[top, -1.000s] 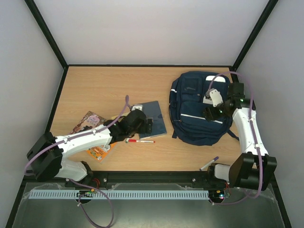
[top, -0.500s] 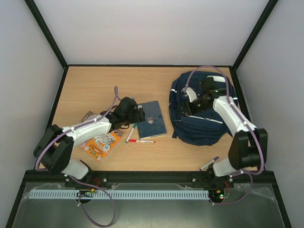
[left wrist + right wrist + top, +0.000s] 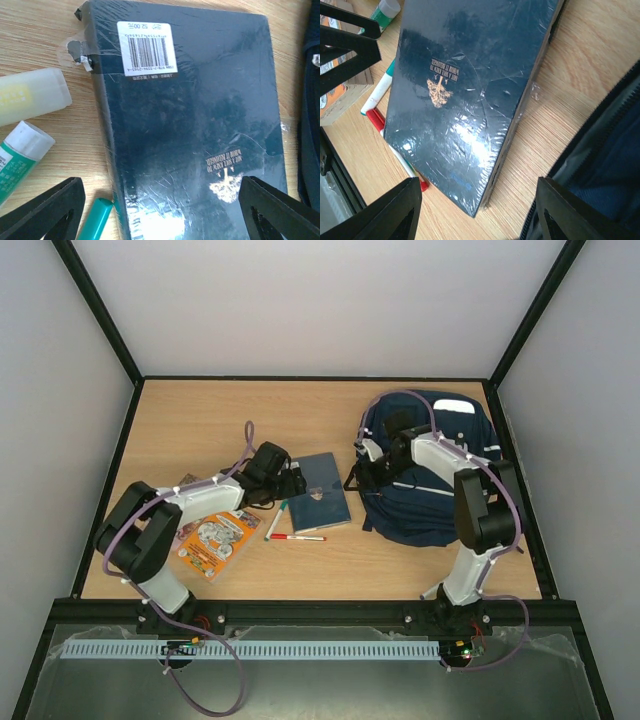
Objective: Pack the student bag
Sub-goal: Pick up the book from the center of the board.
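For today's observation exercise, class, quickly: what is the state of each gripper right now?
Left gripper: open, holding nothing, above the notebook.
Right gripper: open, holding nothing.

Navy-blue backpack [image 3: 420, 518] at the right of the overhead frame.
It lies flat with its front face up, the white patch at its top end toward the upper right and thin white stripes crossing the fabric. In the right wrist view its dark zipped edge fills the lower right corner.

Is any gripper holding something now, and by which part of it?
Nothing is held. The left gripper and the right gripper both stand open and empty near the notebook.
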`<state>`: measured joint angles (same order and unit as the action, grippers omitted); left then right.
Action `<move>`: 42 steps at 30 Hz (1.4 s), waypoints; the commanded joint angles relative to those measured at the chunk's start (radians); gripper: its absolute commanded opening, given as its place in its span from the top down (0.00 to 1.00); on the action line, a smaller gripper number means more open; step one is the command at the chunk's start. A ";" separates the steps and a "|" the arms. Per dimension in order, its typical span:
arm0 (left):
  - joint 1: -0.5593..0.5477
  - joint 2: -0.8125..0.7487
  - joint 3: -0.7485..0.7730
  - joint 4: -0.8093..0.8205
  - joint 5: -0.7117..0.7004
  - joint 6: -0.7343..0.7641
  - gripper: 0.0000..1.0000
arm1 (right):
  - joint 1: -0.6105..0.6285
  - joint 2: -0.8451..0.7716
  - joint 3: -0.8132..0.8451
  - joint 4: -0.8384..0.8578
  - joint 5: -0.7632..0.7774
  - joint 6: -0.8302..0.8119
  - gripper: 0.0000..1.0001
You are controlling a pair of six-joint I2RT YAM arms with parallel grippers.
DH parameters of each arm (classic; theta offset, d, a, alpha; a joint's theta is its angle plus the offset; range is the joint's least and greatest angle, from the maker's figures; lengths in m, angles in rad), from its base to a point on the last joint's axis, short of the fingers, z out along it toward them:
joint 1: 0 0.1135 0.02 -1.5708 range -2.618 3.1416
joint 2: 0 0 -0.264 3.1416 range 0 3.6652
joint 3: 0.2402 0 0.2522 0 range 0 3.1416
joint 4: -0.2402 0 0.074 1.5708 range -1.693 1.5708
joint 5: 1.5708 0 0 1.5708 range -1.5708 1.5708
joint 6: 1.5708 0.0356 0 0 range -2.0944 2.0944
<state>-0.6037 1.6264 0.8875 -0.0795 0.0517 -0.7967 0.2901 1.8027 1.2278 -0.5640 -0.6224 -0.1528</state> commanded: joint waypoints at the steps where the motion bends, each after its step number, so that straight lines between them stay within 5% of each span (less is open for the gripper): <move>1: 0.021 0.046 0.039 0.021 0.038 -0.014 0.13 | 0.034 0.030 0.020 0.036 0.004 0.042 0.36; 6: 0.025 0.092 0.059 0.043 0.041 -0.030 0.13 | 0.101 0.084 0.015 0.088 0.189 0.102 0.30; 8: 0.029 0.113 0.074 0.035 0.038 -0.033 0.12 | 0.110 0.097 0.012 0.098 0.207 0.112 0.22; 12: 0.049 0.142 0.081 0.033 0.048 -0.051 0.10 | 0.112 0.120 0.005 0.097 0.195 0.114 0.22; 24: 0.079 0.221 0.039 0.144 0.166 -0.154 0.09 | 0.112 0.211 0.001 0.094 0.195 0.093 0.42; 32: 0.062 0.296 0.020 0.272 0.286 -0.208 0.10 | 0.112 0.242 -0.019 0.102 0.222 0.092 0.66; 42: 0.006 0.299 0.049 0.337 0.398 -0.196 0.15 | 0.112 0.259 -0.018 0.098 0.168 0.066 0.65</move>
<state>-0.5205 1.8835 0.9546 0.2771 0.2520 -0.9611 0.3771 1.9724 1.2472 -0.4431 -0.5171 -0.0410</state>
